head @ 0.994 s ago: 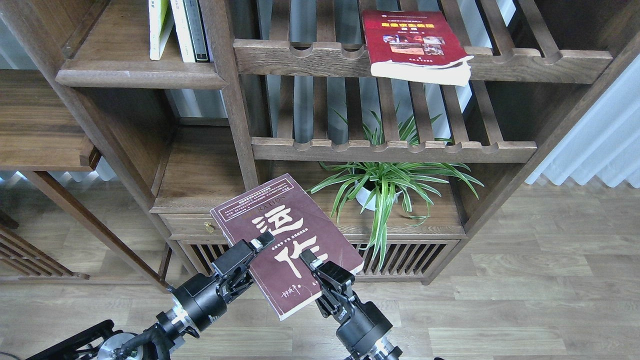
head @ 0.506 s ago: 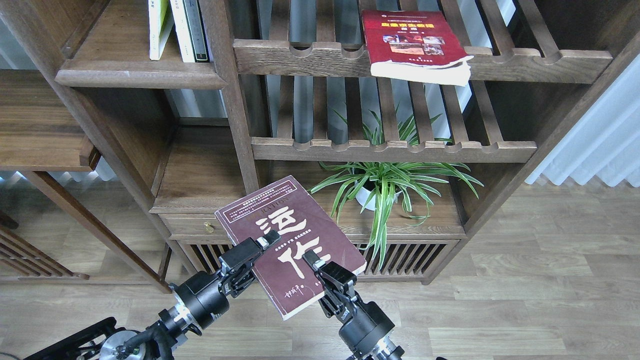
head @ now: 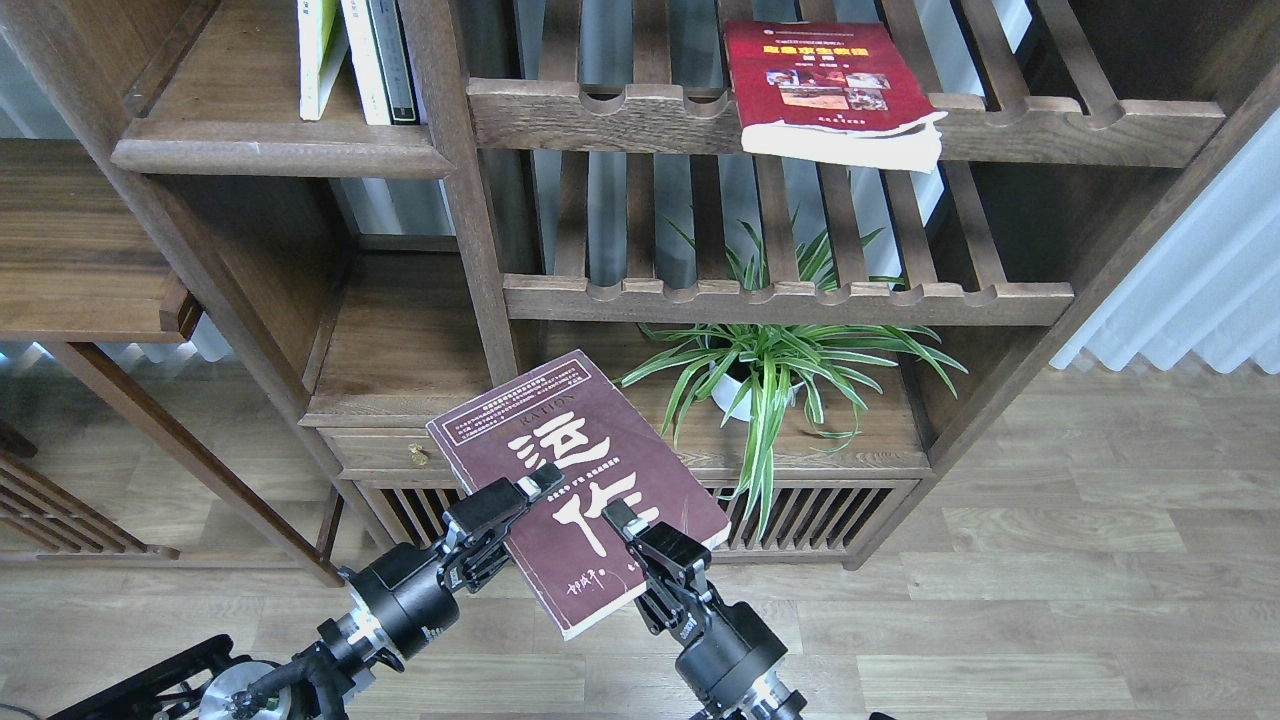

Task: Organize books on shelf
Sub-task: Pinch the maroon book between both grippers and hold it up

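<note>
A dark maroon book [head: 540,420] with big white characters is held flat and tilted in front of the lower cabinet. My left gripper [head: 522,500] is shut on its left edge. My right gripper [head: 622,527] is shut on its near right edge. A red book [head: 825,85] with a yellow title lies flat on the upper slatted rack, and its near end overhangs the rail. A yellow-green book [head: 318,55] stands upright on the solid dark-brown shelf [head: 280,150] at the top left.
Two more upright books [head: 385,60] stand beside the yellow-green one. A potted spider plant [head: 770,370] sits on the cabinet top under the lower slatted rack [head: 780,300]. A wooden post [head: 470,200] divides the shelf bay from the racks. A side shelf [head: 80,260] juts out at the left.
The maroon book and both grippers have shifted slightly right and back again. My left gripper's finger reaches further over the cover than a second ago.
</note>
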`<control>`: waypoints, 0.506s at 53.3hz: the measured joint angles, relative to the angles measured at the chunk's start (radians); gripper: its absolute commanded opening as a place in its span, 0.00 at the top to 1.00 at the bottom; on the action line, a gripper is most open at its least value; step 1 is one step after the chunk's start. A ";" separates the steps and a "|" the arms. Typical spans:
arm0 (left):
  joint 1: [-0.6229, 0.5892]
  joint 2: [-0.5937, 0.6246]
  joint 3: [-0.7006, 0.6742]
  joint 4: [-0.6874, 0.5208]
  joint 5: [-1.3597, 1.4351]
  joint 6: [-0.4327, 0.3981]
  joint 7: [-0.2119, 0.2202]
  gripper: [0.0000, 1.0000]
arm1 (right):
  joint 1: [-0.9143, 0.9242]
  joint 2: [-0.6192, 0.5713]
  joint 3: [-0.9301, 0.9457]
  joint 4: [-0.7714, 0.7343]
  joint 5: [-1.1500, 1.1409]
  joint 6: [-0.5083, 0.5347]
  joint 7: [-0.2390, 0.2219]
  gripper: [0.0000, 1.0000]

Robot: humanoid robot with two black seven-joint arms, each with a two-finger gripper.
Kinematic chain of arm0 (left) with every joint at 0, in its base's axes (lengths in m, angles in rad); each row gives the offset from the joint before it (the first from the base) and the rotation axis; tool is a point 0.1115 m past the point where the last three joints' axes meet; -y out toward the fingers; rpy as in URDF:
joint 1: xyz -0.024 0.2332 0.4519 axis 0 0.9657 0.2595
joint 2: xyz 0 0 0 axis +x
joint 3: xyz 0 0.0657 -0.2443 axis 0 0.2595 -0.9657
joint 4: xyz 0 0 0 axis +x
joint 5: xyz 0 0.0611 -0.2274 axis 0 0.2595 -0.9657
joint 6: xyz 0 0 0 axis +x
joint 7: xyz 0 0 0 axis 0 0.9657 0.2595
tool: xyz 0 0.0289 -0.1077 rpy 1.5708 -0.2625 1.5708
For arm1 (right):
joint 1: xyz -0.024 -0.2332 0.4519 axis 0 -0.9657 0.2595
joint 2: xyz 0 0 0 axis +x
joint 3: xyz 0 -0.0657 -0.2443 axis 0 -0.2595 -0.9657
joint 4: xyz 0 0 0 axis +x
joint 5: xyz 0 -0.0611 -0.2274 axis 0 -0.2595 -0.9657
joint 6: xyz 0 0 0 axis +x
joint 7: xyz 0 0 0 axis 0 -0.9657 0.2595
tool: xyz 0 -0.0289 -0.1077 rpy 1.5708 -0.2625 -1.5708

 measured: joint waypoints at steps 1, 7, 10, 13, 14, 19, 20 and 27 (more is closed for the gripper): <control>-0.001 0.000 0.000 0.000 0.000 0.000 0.000 0.71 | 0.000 0.000 0.000 0.000 0.000 0.000 0.000 0.96; -0.007 0.000 0.001 -0.002 0.000 0.000 -0.001 0.81 | 0.000 0.001 0.000 0.001 0.000 0.000 0.000 0.96; -0.009 0.000 0.001 -0.002 0.000 0.000 -0.001 0.90 | 0.000 0.001 0.000 0.001 0.000 0.000 0.000 0.96; -0.009 0.000 0.001 -0.002 -0.001 0.000 -0.001 0.92 | 0.000 0.002 0.000 0.001 0.000 0.000 0.000 0.96; -0.009 0.000 0.001 -0.002 -0.001 0.000 -0.001 0.92 | 0.000 0.002 0.000 0.001 0.000 0.000 0.000 0.96; -0.010 -0.001 0.002 -0.003 -0.001 0.000 -0.001 0.93 | 0.000 0.002 0.000 0.001 0.000 0.000 0.000 0.96; -0.010 -0.001 0.002 -0.003 -0.001 0.000 -0.001 0.93 | 0.000 0.002 0.000 0.001 0.000 0.000 0.000 0.96; -0.010 -0.001 0.002 -0.003 -0.001 0.000 -0.001 0.93 | 0.000 0.002 -0.001 0.001 0.000 0.000 0.000 0.95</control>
